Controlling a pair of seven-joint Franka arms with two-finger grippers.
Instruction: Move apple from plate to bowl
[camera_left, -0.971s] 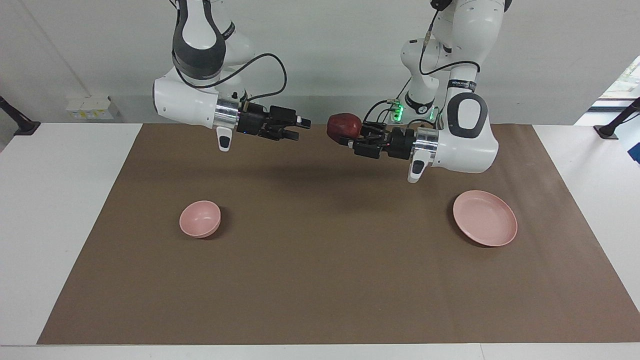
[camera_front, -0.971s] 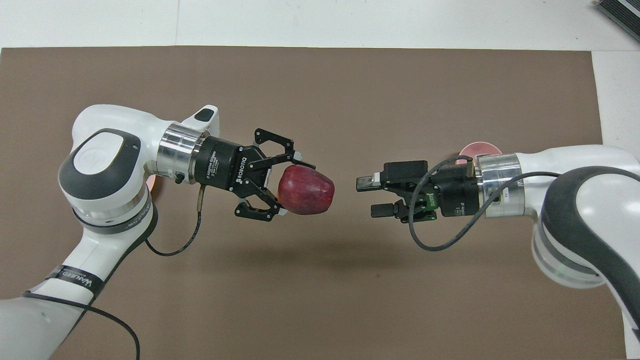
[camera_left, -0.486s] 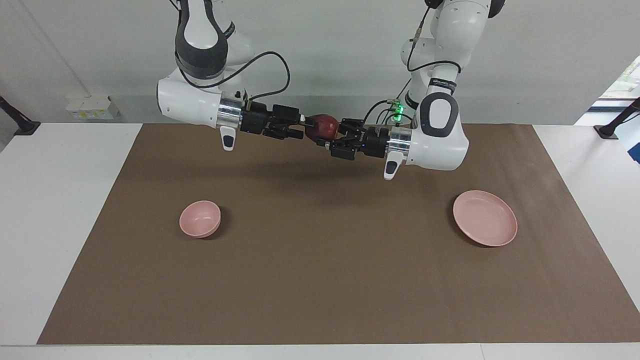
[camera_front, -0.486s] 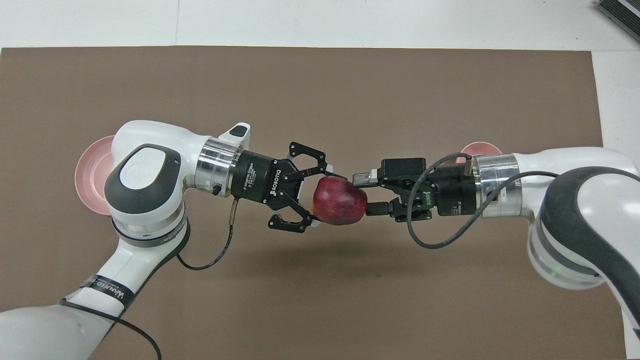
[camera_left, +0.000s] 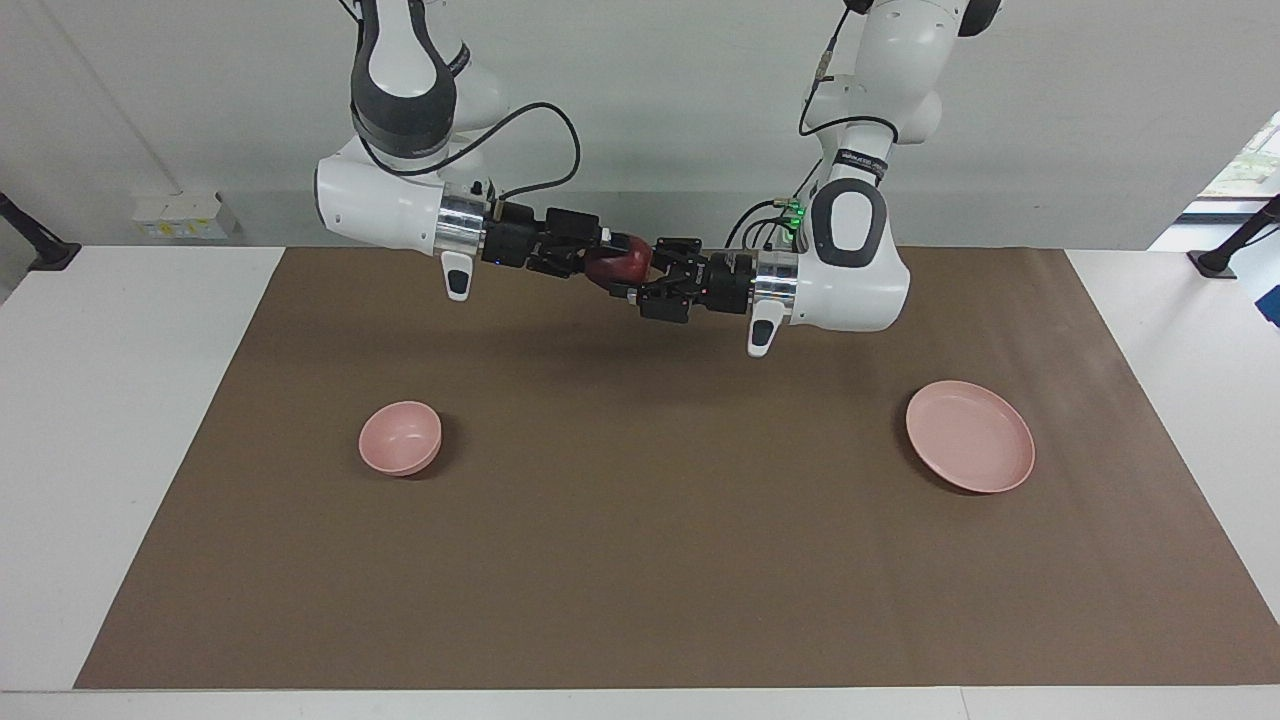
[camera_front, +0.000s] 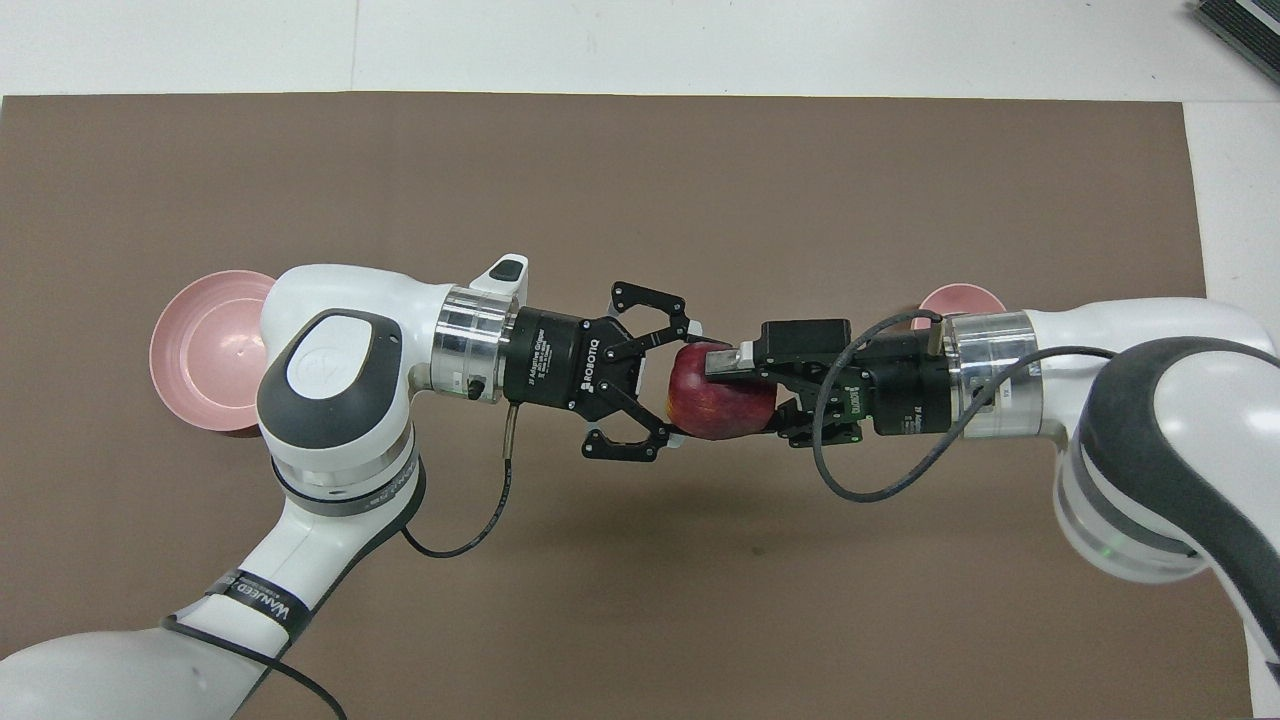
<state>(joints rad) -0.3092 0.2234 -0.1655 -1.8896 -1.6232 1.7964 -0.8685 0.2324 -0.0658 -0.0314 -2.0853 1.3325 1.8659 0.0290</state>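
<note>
The dark red apple (camera_left: 617, 268) (camera_front: 722, 408) hangs in the air over the middle of the mat, toward the robots' end. My left gripper (camera_left: 628, 282) (camera_front: 681, 384) is shut on it. My right gripper (camera_left: 603, 256) (camera_front: 727, 392) meets it from the other end, open, with its fingers on either side of the apple. The pink plate (camera_left: 970, 436) (camera_front: 203, 350) lies bare at the left arm's end, partly under the left arm in the overhead view. The pink bowl (camera_left: 400, 437) (camera_front: 962, 297) stands at the right arm's end, mostly covered by the right arm from above.
A brown mat (camera_left: 640, 560) covers most of the white table (camera_left: 120, 420). A dark object (camera_front: 1240, 25) lies at the table's corner farthest from the robots, at the right arm's end.
My left gripper has carried the apple toward the right arm's end, and the apple now sits between the right gripper's open fingers. The right gripper moved only slightly. Plate and bowl have not moved.
</note>
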